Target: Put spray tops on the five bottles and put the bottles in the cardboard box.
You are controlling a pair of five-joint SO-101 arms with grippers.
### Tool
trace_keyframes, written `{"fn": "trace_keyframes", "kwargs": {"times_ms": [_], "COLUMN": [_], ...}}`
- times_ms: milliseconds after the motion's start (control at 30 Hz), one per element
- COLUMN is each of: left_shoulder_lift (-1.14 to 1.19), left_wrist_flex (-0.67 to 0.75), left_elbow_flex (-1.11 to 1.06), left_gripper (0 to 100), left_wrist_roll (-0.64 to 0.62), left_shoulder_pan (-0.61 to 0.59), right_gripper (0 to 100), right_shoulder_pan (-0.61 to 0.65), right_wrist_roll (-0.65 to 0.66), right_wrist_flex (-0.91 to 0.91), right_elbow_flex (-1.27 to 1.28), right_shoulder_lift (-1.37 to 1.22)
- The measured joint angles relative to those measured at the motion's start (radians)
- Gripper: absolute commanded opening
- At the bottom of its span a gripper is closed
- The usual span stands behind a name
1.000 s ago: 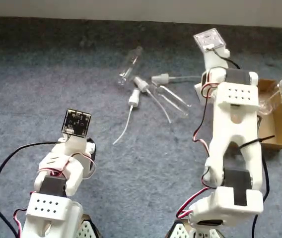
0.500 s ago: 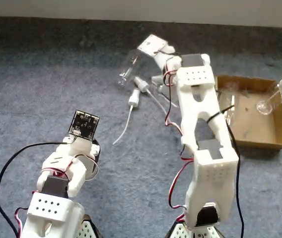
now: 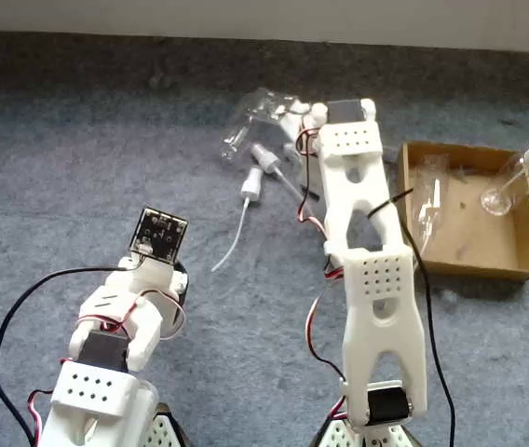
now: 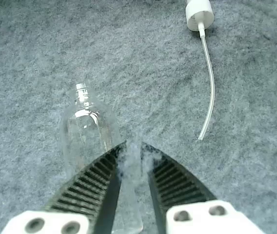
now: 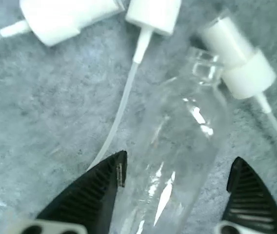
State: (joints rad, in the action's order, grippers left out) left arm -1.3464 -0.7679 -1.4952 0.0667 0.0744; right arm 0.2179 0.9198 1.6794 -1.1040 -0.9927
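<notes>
A clear bottle (image 5: 177, 141) with no top on it lies on the grey felt-like worktop (image 3: 78, 140), straight between the two fingers of the right end effector (image 5: 177, 163). The fingers are spread wide, one on each side of the bottle's body, with a gap showing between each finger and the glass. The bottle's open neck points away from this end effector. Just beyond the neck, almost touching it, lies a loose spray top (image 5: 238, 58). Two more spray tops (image 5: 65, 17) (image 5: 153, 14) lie a little farther ahead and to the other side, the nearer one trailing its thin tube back toward one finger.

The left end effector (image 4: 133, 146) has its fingers drawn close together, holding nothing, with a second bare bottle (image 4: 87, 129) lying on the worktop beyond them. That bottle's threaded neck points forward, away from the fingers, and most of its body shows beside and partly behind one finger. Ahead of this end effector and off to the other side lies a long-tubed spray top (image 4: 199, 12), its cap farthest away and its tube curving back toward the fingers, apart from the bottle.

From above, the right arm stretches far out across the worktop, and the cardboard box (image 3: 474, 268) sits just beside its forearm. Inside the box, a capped bottle (image 3: 521, 177) leans into the far corner with its white top above the rim, and another clear bottle (image 3: 427, 200) lies along the wall nearest the arm.
</notes>
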Motion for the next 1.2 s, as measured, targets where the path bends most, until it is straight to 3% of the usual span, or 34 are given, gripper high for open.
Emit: {"fn": "trace_keyframes", "kwargs": {"times_ms": [733, 933, 1200], "left_shoulder_lift": [-0.005, -0.005, -0.005], "left_wrist_flex": [0.0, 0.0, 0.0], "left_elbow_flex": [-0.006, -0.006, -0.006], "left_gripper": [1, 1, 1], "left_wrist_roll": [0.003, 0.003, 0.003], "left_shoulder_pan": [0.0, 0.0, 0.0], "right_gripper": [30.3, 19.8, 18.8], "right_shoulder_pan": [-0.021, -0.021, -0.031], "right_wrist_roll": [0.043, -0.009, -0.012], "right_wrist_flex": [0.06, 0.063, 0.063], "right_elbow_flex": [-0.052, -0.058, -0.066], "right_shoulder_lift": [-0.112, -0.112, -0.112]}}
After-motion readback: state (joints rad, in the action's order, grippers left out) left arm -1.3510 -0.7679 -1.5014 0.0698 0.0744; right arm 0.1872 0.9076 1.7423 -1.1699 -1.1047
